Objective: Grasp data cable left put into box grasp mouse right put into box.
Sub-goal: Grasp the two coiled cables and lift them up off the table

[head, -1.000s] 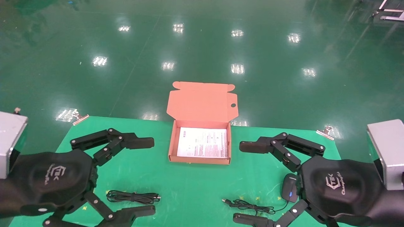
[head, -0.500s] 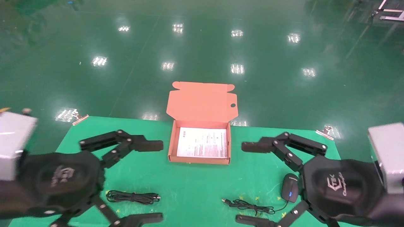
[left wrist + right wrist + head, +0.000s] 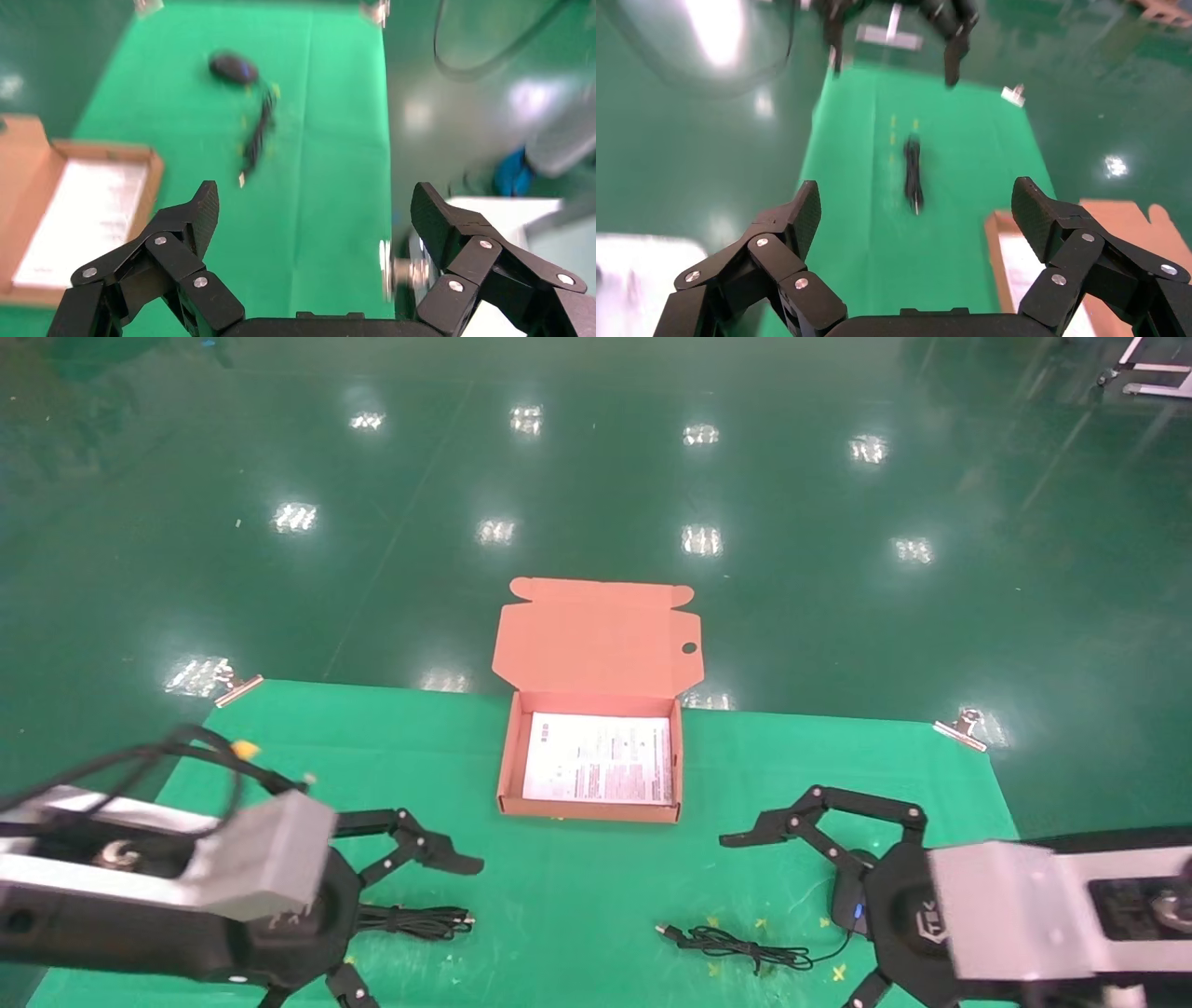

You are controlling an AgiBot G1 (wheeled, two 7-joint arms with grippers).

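Note:
The box (image 3: 507, 766) lies open at the middle of the green mat, lid back, a white sheet on its bottom. Near the front left lies the coiled data cable (image 3: 424, 922), its left end hidden under my left gripper (image 3: 419, 932), which is open and straddles it. The right wrist view shows the data cable (image 3: 914, 172) ahead of my open right gripper (image 3: 916, 203). The mouse (image 3: 847, 907) is partly hidden behind my right gripper (image 3: 778, 919), which is open; its bundled cord (image 3: 736, 947) trails left. The left wrist view shows the mouse (image 3: 232, 67) far ahead of the open left gripper (image 3: 318, 210).
Metal clips (image 3: 237, 689) (image 3: 959, 727) hold the mat's far corners. Beyond the table is glossy green floor. Bare mat lies between the box's front wall and the two cables. The box's corner (image 3: 151, 172) also shows in the left wrist view.
Both wrists have turned and dropped toward the mat. The left gripper now sits over the data cable's left end; the right gripper has lowered by the mouse. Both stayed open.

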